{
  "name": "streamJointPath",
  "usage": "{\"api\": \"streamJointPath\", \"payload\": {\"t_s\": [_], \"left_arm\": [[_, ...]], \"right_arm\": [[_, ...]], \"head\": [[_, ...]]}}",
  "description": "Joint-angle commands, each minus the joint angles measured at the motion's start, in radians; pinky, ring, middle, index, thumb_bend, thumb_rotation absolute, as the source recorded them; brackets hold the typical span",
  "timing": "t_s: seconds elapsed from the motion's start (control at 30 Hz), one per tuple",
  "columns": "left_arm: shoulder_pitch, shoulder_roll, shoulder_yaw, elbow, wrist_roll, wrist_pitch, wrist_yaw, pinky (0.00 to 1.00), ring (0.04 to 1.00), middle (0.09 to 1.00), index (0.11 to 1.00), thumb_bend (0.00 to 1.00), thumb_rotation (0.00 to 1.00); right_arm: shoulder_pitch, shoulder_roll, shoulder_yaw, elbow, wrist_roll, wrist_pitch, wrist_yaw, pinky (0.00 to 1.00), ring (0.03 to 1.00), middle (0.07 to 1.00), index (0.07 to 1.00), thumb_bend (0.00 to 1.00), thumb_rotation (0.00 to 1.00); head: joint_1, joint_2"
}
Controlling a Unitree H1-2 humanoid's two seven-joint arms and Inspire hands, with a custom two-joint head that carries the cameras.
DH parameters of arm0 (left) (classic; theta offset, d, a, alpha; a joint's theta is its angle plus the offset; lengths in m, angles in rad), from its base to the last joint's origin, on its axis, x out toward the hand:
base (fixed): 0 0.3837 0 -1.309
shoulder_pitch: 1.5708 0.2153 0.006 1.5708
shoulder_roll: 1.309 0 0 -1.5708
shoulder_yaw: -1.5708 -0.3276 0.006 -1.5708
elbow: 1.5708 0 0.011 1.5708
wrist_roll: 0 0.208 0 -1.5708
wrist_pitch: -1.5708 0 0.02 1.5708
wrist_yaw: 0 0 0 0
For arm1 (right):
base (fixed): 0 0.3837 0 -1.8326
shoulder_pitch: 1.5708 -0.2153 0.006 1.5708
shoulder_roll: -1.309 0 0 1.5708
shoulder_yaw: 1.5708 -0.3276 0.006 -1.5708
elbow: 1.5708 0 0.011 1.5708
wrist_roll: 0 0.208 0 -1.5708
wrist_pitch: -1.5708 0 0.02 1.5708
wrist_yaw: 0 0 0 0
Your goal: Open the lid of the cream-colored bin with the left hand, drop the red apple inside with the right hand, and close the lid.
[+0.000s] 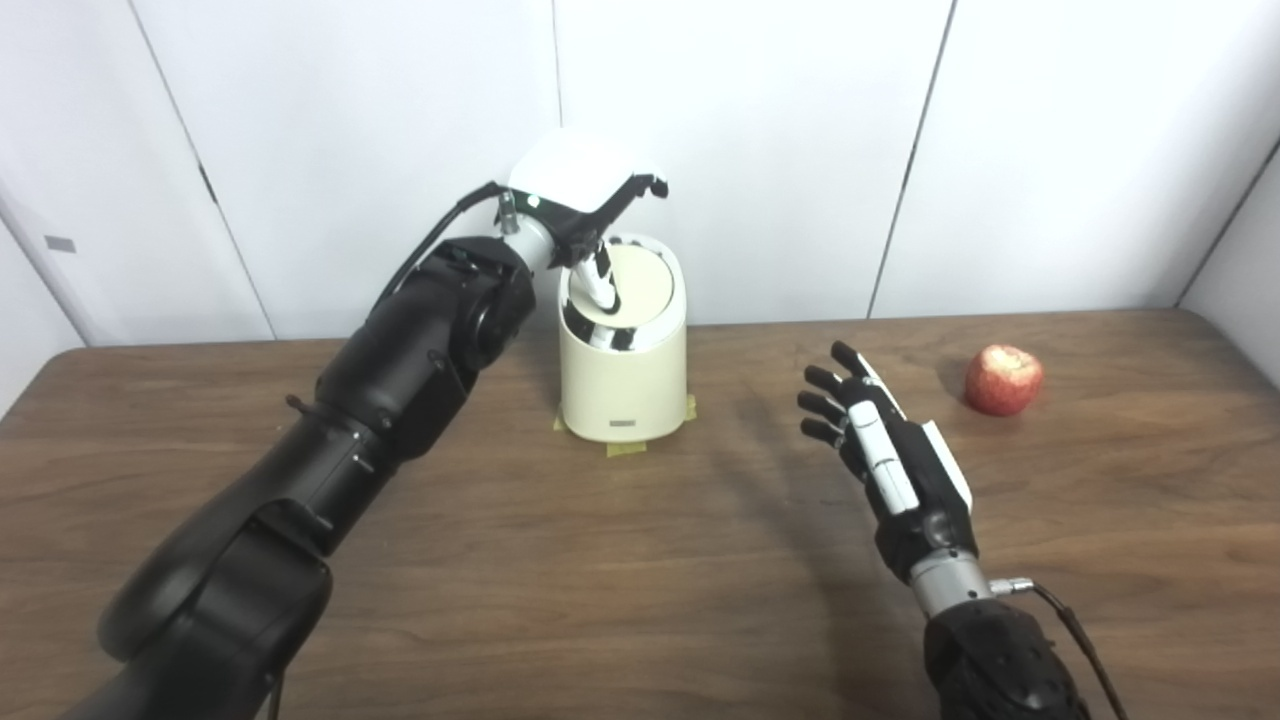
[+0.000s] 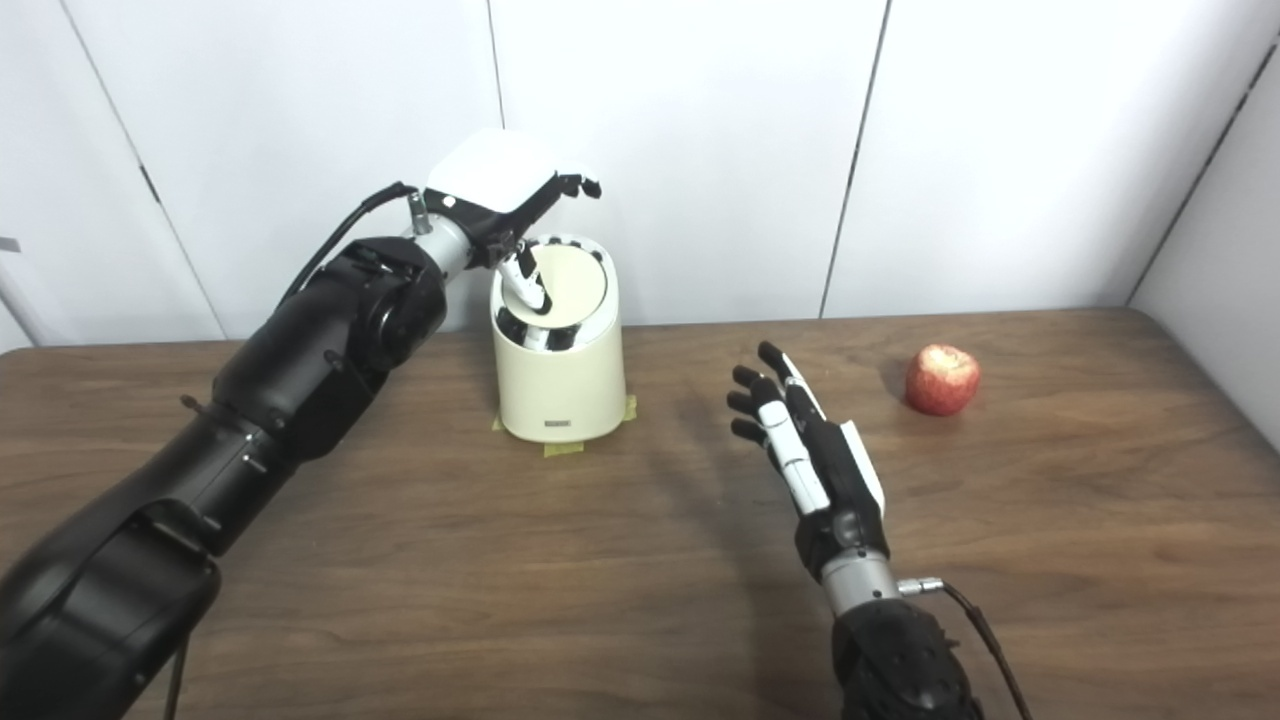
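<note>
Cream bin [image 1: 622,385] with lid [image 1: 630,285] at worktop [image 1: 600,560] centre-back, left hand [image 1: 585,205] on top.
Left hand's thumb presses the lid's near edge, fingers spread above. Red apple [image 1: 1003,379] lies at 3 o'clock, well apart. Right hand [image 1: 880,450] hovers between, fingers spread, empty.

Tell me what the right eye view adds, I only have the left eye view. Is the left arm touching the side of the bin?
Observer: No. In the right eye view a strip of white wall shows between the left arm and the left wall of the cream-colored bin.
Operator: How much room is there past the apple?
Observer: The right eye view shows more of the table to the right of the red apple. A longer stretch of the table's right edge also shows there.
</note>
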Motion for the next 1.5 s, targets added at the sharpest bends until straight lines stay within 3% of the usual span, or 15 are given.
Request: {"api": "streamJointPath", "payload": {"t_s": [0.0,0.07,0.3,0.57,0.93,1.07,1.3,1.4,1.47], "left_arm": [[-0.045,0.014,0.009,-0.012,0.000,0.001,-0.010,0.77,0.811,0.808,0.817,0.95,0.02],[-0.056,0.020,0.025,-0.025,-0.012,0.007,-0.020,0.69,0.792,0.809,0.817,0.96,0.02],[-0.086,0.044,0.079,-0.077,-0.053,0.004,-0.061,0.69,0.829,0.842,0.823,0.96,0.02],[-0.092,0.054,0.094,-0.112,-0.035,0.014,-0.055,0.57,0.713,0.766,0.791,0.98,0.03],[-0.076,0.061,0.130,-0.138,-0.055,0.032,-0.058,0.61,0.732,0.776,0.799,0.97,0.03],[-0.025,0.084,0.194,-0.215,-0.109,0.030,-0.053,0.58,0.731,0.763,0.773,0.94,0.03],[0.092,0.111,0.311,-0.348,-0.203,0.053,-0.046,0.63,0.735,0.745,0.760,0.86,0.10],[0.166,0.101,0.373,-0.412,-0.228,0.033,0.037,0.63,0.726,0.747,0.729,0.83,0.13],[0.220,0.081,0.411,-0.440,-0.239,0.005,0.117,0.63,0.735,0.759,0.696,0.70,0.08]], "right_arm": [[-0.039,0.002,-0.002,-0.024,0.001,-0.011,-0.001,0.81,0.840,0.870,0.946,0.58,0.85],[-0.042,0.002,-0.004,-0.018,0.004,-0.014,-0.001,0.81,0.838,0.870,0.946,0.57,0.85],[-0.050,-0.001,-0.002,-0.001,0.002,-0.026,0.002,0.81,0.841,0.873,0.946,0.58,0.85],[-0.051,-0.001,-0.001,-0.002,-0.002,-0.029,0.001,0.81,0.841,0.870,0.941,0.59,0.85],[-0.053,0.002,0.000,-0.008,-0.006,-0.015,-0.003,0.81,0.838,0.869,0.942,0.58,0.86],[-0.055,0.002,-0.006,-0.006,0.004,-0.018,-0.002,0.81,0.840,0.870,0.940,0.59,0.85],[-0.056,-0.005,-0.014,0.000,0.008,-0.026,0.002,0.81,0.838,0.868,0.940,0.58,0.85],[-0.056,-0.010,-0.018,0.004,0.007,-0.026,0.002,0.80,0.834,0.865,0.935,0.58,0.86],[-0.057,-0.013,-0.022,0.010,0.014,-0.027,0.006,0.81,0.832,0.863,0.931,0.58,0.85]], "head": [[0.000,0.000],[0.001,-0.002],[0.004,-0.009],[0.001,-0.008],[-0.004,-0.008],[-0.007,-0.007],[-0.008,-0.005],[-0.002,-0.008],[-0.004,-0.007]]}}
